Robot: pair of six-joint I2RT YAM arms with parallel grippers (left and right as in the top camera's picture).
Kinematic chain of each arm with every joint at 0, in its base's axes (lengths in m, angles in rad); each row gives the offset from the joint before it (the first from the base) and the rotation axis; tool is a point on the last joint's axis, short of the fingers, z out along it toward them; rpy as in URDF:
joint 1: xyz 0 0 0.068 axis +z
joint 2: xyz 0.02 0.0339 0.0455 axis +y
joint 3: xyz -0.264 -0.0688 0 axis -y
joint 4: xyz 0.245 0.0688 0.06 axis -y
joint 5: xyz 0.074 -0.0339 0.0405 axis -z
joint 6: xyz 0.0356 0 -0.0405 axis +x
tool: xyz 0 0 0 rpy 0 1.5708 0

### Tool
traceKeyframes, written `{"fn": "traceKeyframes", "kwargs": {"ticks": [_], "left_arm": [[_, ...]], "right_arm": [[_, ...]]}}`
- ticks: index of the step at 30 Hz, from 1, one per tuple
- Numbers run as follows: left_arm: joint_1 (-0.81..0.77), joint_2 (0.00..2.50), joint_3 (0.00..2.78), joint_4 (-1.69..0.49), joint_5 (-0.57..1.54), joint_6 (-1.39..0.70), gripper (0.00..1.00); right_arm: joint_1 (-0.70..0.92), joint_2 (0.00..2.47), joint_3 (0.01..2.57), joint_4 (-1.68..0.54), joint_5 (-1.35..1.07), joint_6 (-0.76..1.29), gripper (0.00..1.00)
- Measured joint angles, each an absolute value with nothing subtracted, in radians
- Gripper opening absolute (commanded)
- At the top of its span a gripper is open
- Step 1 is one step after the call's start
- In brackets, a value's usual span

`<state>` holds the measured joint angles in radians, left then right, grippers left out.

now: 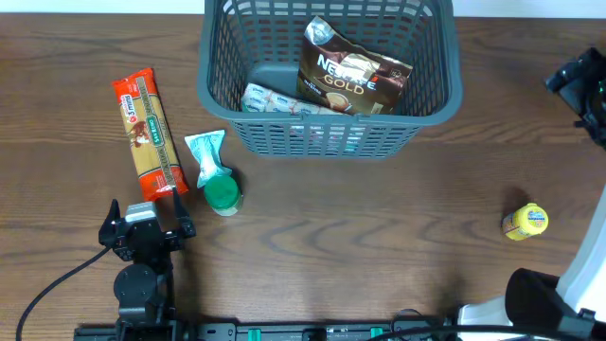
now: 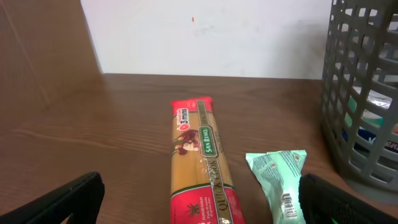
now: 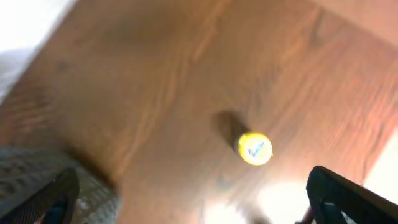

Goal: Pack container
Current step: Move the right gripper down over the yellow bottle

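One yellow bottle [image 1: 525, 222] sits well apart from the container [image 1: 454, 57]'s right rim

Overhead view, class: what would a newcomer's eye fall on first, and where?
The big grey basket at top centre stands out, with a brown coffee pouch leaning inside. Next come the red-ended pasta packet lying to its left and a small yellow bottle alone at the right.

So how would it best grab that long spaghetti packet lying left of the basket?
Probably across its narrow width, near the middle, coming straight down from above. The spaghetti packet lies flat on the table, long and slim, so the open left gripper at its near end could straddle both long edges.
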<state>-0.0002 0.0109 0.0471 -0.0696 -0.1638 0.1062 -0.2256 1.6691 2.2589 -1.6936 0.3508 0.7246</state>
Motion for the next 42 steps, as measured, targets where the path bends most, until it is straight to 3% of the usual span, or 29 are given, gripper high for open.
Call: {"fn": "traceKeyframes", "kwargs": {"ticks": [24,42], "left_arm": [[0.0,0.011,0.047,-0.07,-0.164,0.106,0.99],[0.0,0.011,0.047,-0.07,-0.164,0.106,0.98]], "right_arm": [[-0.419,1.678,1.451,-1.311,0.29,0.943,0.99],[-0.535,1.678,1.197,-1.106,0.253,0.955,0.99]]}}
